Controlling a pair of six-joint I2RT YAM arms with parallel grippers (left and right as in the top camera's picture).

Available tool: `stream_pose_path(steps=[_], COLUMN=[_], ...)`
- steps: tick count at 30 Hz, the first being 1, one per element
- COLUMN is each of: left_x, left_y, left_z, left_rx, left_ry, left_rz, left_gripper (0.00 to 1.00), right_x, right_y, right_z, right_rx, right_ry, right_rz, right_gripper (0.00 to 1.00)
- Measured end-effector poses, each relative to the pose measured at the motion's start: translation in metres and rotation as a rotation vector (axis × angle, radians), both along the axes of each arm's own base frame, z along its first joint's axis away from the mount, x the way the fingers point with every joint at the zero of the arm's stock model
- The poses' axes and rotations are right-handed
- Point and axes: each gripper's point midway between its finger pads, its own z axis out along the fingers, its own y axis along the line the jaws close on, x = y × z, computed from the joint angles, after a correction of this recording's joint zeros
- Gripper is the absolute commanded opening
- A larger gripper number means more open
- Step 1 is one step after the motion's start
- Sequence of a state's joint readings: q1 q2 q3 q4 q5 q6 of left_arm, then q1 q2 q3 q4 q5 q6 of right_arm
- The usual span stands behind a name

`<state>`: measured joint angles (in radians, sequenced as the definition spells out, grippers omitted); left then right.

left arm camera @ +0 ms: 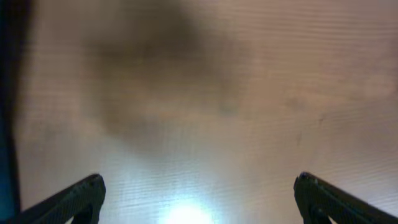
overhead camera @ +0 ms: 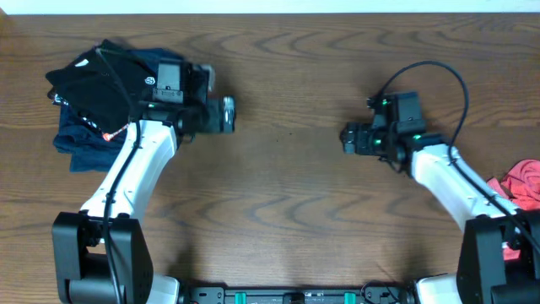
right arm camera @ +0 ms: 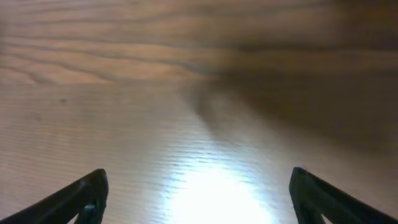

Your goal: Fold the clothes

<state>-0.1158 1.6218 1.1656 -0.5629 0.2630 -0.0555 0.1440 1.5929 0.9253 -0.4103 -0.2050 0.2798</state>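
A pile of dark clothes (overhead camera: 101,93), black on top and navy beneath, lies at the far left of the wooden table (overhead camera: 287,186). A red garment (overhead camera: 525,181) lies at the right edge. My left gripper (overhead camera: 228,114) is open and empty over bare wood, just right of the dark pile; its fingertips (left arm camera: 199,186) show wide apart with only table between them, and a dark blue edge (left arm camera: 7,124) shows at the left. My right gripper (overhead camera: 348,138) is open and empty over bare wood; its view shows spread fingertips (right arm camera: 199,180) above the table.
A black cable (overhead camera: 439,72) loops above the right arm. The table's far edge (overhead camera: 270,13) meets a white wall. The arm bases stand at the near edge.
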Motion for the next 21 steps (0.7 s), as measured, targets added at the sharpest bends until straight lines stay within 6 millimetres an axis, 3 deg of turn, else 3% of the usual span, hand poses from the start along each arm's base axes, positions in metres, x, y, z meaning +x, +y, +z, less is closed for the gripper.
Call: stream_pose_path(steps=[3,8,11,12,15,21], left_x=[-0.034,-0.067,-0.09,-0.1,-0.129,-0.163], left_y=[0.01,0.021,0.024,0.024,0.031,0.037], left_z=[0.012,0.081,0.123,0.132,0.154,0.196], left_rx=[0.035,0.081,0.092,0.089,0.079,0.047], left_ry=[0.072,-0.101,-0.275,-0.321,-0.464,-0.681], left_rz=[0.015,0.024,0.021,0.019,0.034,0.057], left_gripper=[0.98,0.98,0.98,0.98,0.98,0.98], right_x=[-0.004,-0.02,-0.033,-0.04,-0.07,-0.117], right_y=[-0.017,-0.034,-0.038,-0.037,-0.032,-0.059], right_z=[0.022,0.081,0.135,0.154,0.198,0.248], right_rx=[-0.012,-0.063,-0.105,-0.12,-0.14,-0.156], right_ry=[0.0,-0.125,-0.297,-0.366,-0.55,-0.768], right_rz=[-0.035,-0.078,-0.104,-0.11,-0.115,-0.217], right_gripper=[0.99,0.94,0.9,0.99,0.99,0.99])
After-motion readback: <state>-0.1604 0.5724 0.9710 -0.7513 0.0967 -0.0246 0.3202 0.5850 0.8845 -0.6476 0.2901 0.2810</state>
